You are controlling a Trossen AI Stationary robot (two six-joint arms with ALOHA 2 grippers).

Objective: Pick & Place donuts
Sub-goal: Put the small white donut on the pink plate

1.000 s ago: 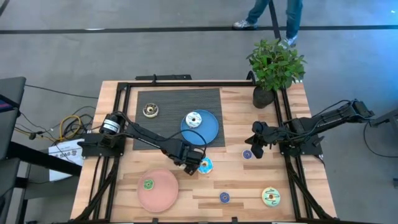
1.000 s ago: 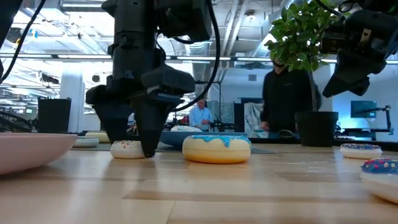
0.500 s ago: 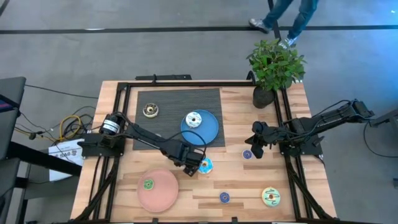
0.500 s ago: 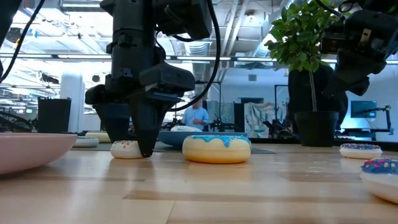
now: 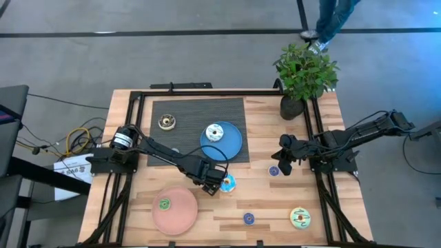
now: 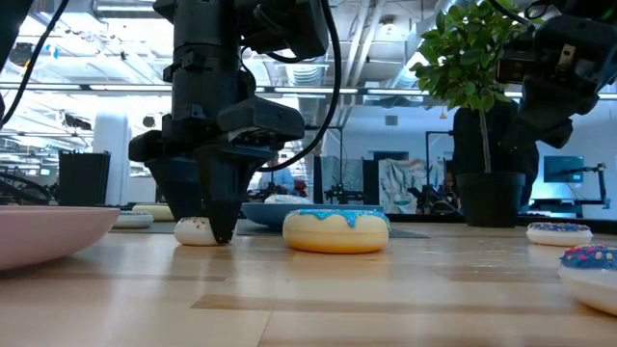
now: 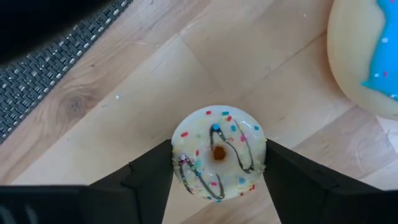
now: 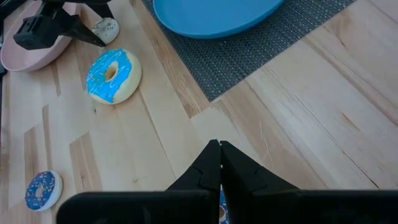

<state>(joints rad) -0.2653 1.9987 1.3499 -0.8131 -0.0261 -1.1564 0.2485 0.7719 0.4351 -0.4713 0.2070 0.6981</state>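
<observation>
My left gripper (image 5: 211, 184) points down over a small cream donut with sprinkles (image 7: 218, 152), which lies flat on the wood, its two fingers at the donut's sides. In the low view the donut (image 6: 191, 230) shows just beside the fingers. A larger blue-iced donut (image 5: 227, 183) lies right of it. A white donut (image 5: 214, 132) sits on the blue plate (image 5: 234, 146). A small green one (image 5: 164, 204) lies on the pink plate (image 5: 180, 215). My right gripper (image 5: 282, 156) is shut and hovers near a small blue donut (image 5: 274, 170). My left gripper comes from above, pointing down, with one finger (image 7: 155, 177) against one side of the small cream donut's rim (image 7: 180, 155) and the other finger (image 7: 286, 174) against the opposite side. The donut sits flat on the table between them.
A brown-cream donut (image 5: 166, 122) lies on the grey mat (image 5: 186, 110). Another small blue donut (image 5: 249, 218) and a yellow-green one (image 5: 300, 218) lie near the table's near edge. A potted plant (image 5: 303, 76) stands at the far right corner. A person walks beyond the table.
My left gripper has edged a little toward the table's left edge, staying low over the small cream donut. The person beyond the far edge has walked on.
</observation>
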